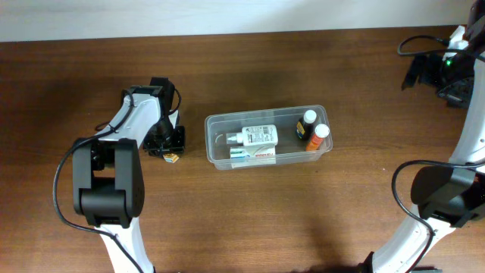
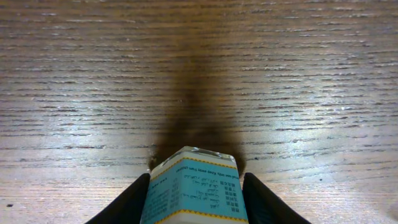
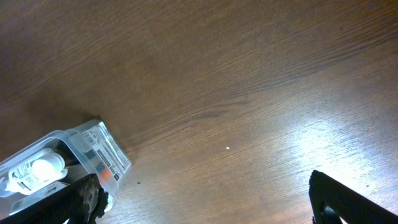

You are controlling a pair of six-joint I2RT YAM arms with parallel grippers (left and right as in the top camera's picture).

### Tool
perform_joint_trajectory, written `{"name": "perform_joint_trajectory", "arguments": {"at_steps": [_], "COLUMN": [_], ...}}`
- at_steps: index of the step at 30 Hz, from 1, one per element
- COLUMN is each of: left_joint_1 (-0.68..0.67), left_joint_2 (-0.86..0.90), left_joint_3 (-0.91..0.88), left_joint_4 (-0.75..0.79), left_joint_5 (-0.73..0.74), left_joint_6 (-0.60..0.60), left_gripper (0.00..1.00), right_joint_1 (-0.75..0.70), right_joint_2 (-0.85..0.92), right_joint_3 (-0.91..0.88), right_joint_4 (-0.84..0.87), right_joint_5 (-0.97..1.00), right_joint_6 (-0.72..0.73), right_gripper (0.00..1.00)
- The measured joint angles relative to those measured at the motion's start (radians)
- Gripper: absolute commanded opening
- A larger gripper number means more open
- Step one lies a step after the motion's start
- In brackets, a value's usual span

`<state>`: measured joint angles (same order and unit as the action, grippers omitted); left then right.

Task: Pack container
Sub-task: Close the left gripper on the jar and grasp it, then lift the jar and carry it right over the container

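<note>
1. At the middle of the overhead frame, the container sits on the brown wooden counter, its long side running left to right.
2. Inside it, a white bottle lies on its side. A flat white pack with teal and red print lies just below the bottle in the frame, along the lower wall.
3. At the container's right end are two small bottles close together, a white-capped bottle with a black body and a white-capped bottle with an orange body.
4. Left of the container and apart from it, the left gripper points down at the counter. Its fingers are pinching a small box, teal with a yellow border, one on each side. The box's far end is down against the wood.
5. In the right wrist view, the right gripper is spread wide with nothing between its tips, only bare counter. One end of the container shows at the lower left of that frame.
6. At the upper right of the overhead frame, a black cable loops near the right arm.
</note>
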<state>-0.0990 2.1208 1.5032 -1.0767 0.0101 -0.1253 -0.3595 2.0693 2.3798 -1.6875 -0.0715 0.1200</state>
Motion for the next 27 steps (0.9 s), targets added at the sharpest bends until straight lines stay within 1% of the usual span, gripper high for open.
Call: {"name": "perform_joint_trajectory", "arguments": {"at_steps": [8,17,27], "left_joint_1": [0.0,0.0,0.0], "left_joint_2": [0.0,0.0,0.0], "left_joint_3": [0.0,0.0,0.05], "left_joint_4": [-0.001,-0.005,-0.076], "left_joint_5": [0.0,0.0,0.0], "left_joint_6": [0.0,0.0,0.0], "left_gripper": [0.41,0.42,0.41], "right_joint_1": [0.0,0.0,0.0], "right_joint_2": [0.0,0.0,0.0], "right_joint_3": [0.0,0.0,0.0], "right_joint_4": [0.0,0.0,0.0], "right_joint_5": [0.0,0.0,0.0], "right_joint_6": [0.0,0.0,0.0], "right_gripper": [0.98,0.98,0.98]}}
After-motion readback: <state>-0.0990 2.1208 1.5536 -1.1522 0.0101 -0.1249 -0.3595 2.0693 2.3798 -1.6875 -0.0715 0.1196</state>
